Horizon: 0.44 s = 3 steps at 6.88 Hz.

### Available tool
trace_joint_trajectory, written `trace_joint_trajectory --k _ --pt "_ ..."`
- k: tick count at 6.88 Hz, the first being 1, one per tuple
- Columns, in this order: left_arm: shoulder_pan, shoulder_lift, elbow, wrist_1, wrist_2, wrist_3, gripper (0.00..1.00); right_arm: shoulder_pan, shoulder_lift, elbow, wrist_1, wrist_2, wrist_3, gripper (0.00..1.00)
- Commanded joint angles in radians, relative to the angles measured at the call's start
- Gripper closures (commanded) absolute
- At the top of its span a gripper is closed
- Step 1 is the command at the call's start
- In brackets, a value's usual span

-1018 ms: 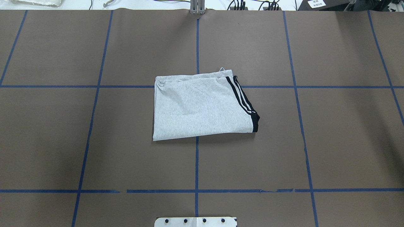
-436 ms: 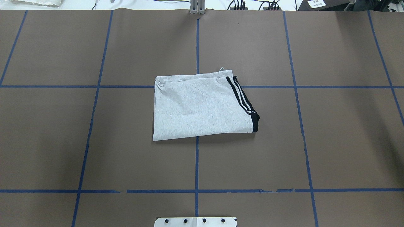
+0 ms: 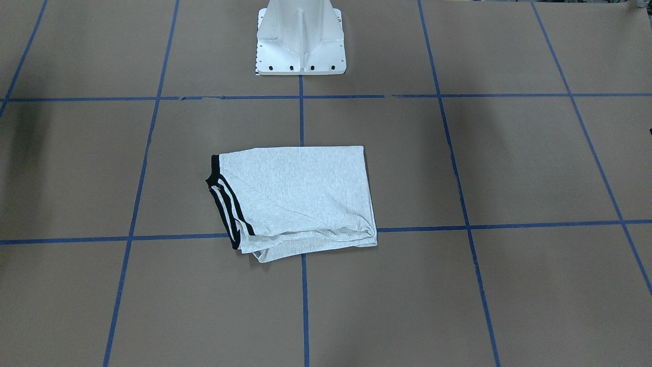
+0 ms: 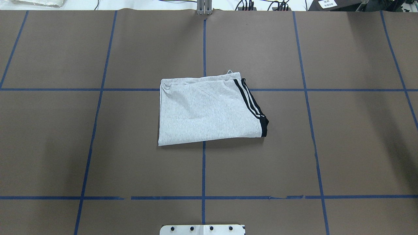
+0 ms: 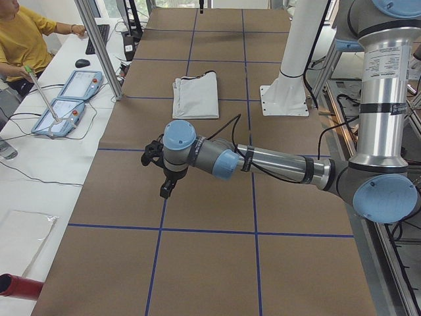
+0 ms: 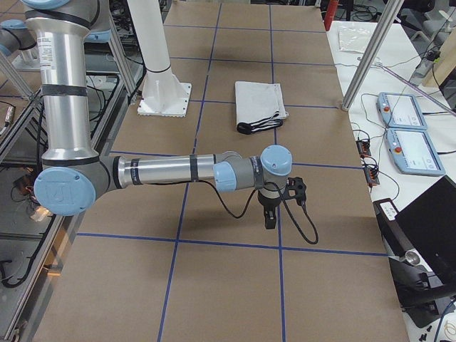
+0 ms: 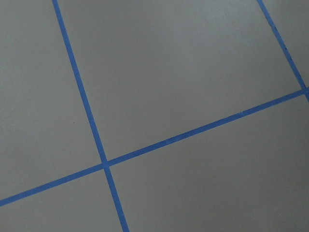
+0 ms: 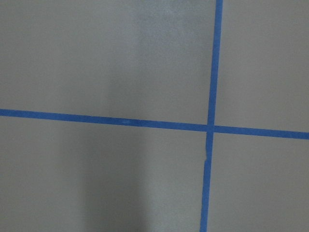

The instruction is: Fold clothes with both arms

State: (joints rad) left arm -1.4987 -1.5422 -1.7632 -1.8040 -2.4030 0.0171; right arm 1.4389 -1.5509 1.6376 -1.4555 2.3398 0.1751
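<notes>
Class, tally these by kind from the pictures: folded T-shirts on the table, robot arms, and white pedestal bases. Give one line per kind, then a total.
Folded T-shirt: 1
Robot arms: 2, the left arm and the right arm
White pedestal base: 1
Total: 4

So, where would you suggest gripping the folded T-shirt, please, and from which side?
Probably grip the T-shirt by its clean folded edge nearest the robot, coming in low from the robot's side; the far edge shows loose stacked layers that might separate.
</notes>
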Motion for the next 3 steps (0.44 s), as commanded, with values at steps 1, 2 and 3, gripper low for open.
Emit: trace_joint_trajectory --k 1,2,3 --pt "0.000 0.001 0.002 0.000 0.001 0.001 0.00 0.000 -0.005 0.004 0.012 0.021 0.021 0.00" --pt "0.000 0.001 0.002 0.000 0.001 0.001 0.00 0.000 -0.005 0.004 0.013 0.021 0.018 0.00" --pt "0.000 0.001 0.002 0.000 0.001 0.001 0.00 0.002 -0.008 0.005 0.014 0.021 0.017 0.00"
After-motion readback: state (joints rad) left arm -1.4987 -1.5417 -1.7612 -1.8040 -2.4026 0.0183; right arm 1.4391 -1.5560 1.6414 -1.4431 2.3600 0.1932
